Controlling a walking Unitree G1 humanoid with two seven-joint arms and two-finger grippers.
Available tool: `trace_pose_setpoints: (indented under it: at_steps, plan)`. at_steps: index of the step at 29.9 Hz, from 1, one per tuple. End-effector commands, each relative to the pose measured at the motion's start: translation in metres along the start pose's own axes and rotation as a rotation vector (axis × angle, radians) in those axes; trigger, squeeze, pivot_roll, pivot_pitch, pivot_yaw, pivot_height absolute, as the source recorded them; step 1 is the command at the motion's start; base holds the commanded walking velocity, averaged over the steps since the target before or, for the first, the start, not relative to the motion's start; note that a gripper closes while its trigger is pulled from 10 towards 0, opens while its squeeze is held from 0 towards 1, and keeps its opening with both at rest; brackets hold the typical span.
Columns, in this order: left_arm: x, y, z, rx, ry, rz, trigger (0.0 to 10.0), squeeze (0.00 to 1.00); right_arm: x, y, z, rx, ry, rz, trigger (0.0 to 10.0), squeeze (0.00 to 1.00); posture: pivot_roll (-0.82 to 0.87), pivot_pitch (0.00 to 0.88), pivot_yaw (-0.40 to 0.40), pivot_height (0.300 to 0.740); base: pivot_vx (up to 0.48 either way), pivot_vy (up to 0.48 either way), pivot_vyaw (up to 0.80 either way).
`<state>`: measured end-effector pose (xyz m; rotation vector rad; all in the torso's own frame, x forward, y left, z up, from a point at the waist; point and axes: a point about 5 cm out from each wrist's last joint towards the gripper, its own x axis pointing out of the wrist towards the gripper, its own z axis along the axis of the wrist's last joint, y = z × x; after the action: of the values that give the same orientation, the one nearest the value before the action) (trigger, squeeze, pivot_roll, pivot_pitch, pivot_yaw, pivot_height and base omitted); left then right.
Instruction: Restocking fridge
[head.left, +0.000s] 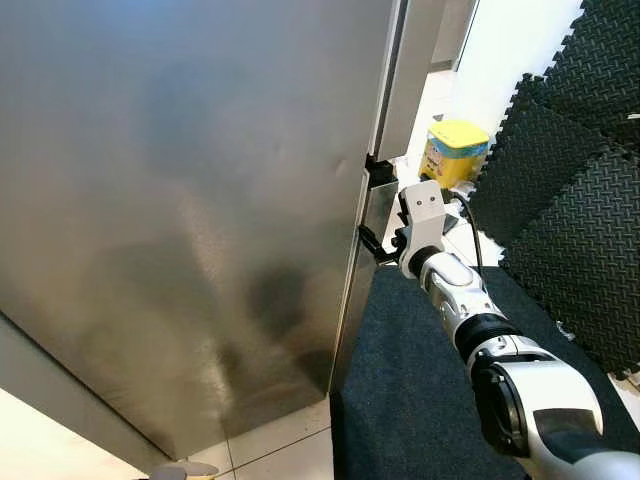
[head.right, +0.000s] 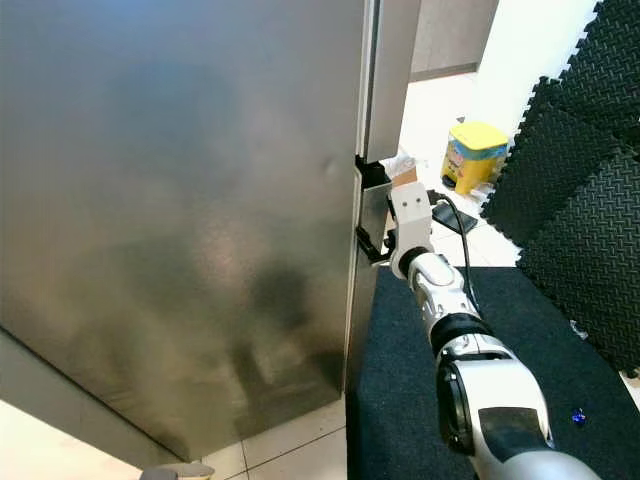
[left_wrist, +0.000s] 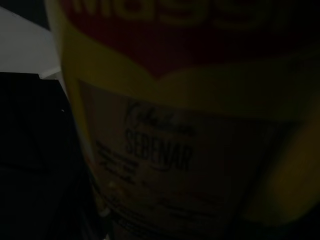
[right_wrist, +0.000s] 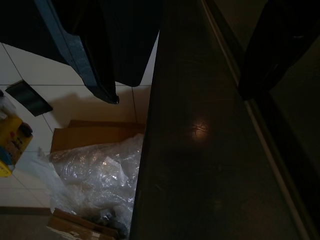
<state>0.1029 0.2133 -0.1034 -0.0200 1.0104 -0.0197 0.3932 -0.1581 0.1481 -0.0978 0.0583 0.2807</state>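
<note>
one right tool straddles steel fridge door edge.

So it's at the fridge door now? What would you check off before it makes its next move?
1. Right end effector at the fridge door edge: ok, one finger each side of the edge.
2. Firm hold on the door: cannot tell.
3. Door opened enough to load: cannot tell, interior hidden.
4. Left end effector carrying stock: cannot tell; the yellow Maggi packet sits close before its camera, fingers unseen.
5. Floor by the door free: not ok, cardboard box with plastic wrap lies there.
</note>
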Motion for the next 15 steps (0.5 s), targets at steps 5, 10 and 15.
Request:
trace_pose_setpoints:
  at_steps: [5,10,15]
  plan:
    - [-0.0006,0.0014,-0.0013,0.013,0.009,-0.002,10.0,0.0,-0.0023,-0.0267,0.0204,0.033,-0.08,-0.14,10.0,0.0,-0.02,0.089,0.002,0.74,0.0,0.0,0.0]
    - [-0.0007,0.0015,-0.0015,0.013,0.01,-0.002,10.0,0.0,-0.0026,-0.0279,0.0205,0.032,-0.08,-0.148,10.0,0.0,-0.02,0.09,0.002,0.74,0.0,0.0,0.0]
    - [-0.0008,0.0015,-0.002,0.015,0.012,-0.002,10.0,0.0,-0.0045,-0.0324,0.0192,0.03,-0.074,-0.17,10.0,0.0,-0.02,0.09,0.002,0.74,0.0,0.0,0.0]
